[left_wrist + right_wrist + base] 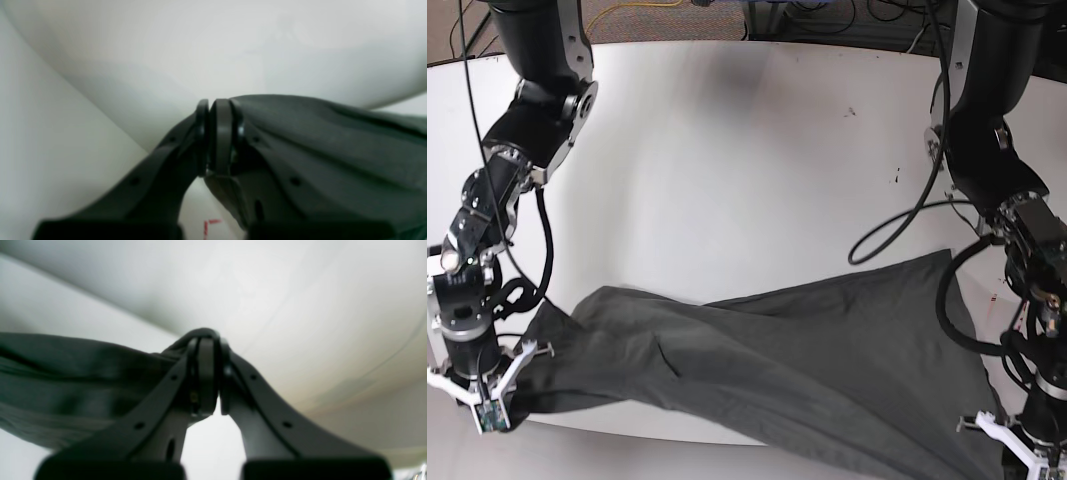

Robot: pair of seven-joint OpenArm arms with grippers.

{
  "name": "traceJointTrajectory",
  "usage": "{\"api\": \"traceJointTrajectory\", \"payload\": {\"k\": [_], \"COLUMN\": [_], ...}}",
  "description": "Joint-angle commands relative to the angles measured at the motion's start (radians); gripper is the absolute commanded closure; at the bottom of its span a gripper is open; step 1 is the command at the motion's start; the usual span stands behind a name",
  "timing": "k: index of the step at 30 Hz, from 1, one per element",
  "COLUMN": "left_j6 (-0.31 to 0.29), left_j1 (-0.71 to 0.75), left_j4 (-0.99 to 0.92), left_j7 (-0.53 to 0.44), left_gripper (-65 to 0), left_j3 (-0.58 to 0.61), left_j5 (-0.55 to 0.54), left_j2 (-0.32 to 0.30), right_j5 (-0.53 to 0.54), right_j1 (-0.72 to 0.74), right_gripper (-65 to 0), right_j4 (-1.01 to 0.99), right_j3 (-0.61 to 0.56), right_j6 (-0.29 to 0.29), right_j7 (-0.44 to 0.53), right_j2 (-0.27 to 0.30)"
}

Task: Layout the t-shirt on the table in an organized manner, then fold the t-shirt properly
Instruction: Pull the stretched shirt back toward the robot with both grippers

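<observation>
Both grippers, left gripper (218,136) and right gripper (208,373), were clamped on corners of your t-shirt (797,350), stretched across the desk (727,150) near six o'clock. Pulling apart harder could have slipped the thin cloth free.

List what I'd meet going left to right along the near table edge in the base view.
right gripper pinching one end → t-shirt stretched across the table → left gripper pinching the other end.
</observation>
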Motion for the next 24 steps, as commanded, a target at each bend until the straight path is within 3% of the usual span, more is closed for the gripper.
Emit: {"api": "traceJointTrajectory", "payload": {"k": [1, 11, 17, 24], "left_j6": [0.005, 0.005, 0.005, 0.005], "left_j1": [-0.108, -0.311, -0.421, -0.53], "left_j4": [-0.029, -0.121, -0.101, -0.106], "left_j7": [-0.035, -0.037, -0.035, -0.03], "left_gripper": [-0.3, -0.3, -0.3, -0.3], "left_j3": [0.002, 0.002, 0.002, 0.002], "left_j5": [-0.009, -0.012, -0.01, -0.01], "left_j2": [-0.006, -0.006, -0.006, -0.001], "right_j5": [-0.002, -0.003, 0.003, 0.003], "right_j1": [0.099, 0.371, 0.541, 0.609], "right_gripper": [0.0, 0.0, 0.0, 0.0], "right_j4": [-0.014, -0.113, -0.136, -0.122], "right_j3": [-0.014, -0.15, -0.216, -0.249], "right_j6": [-0.009, -0.01, -0.007, -0.006], "right_j7": [0.026, 0.023, -0.058, -0.112], "right_j2": [0.038, 0.122, 0.162, 0.177]}}
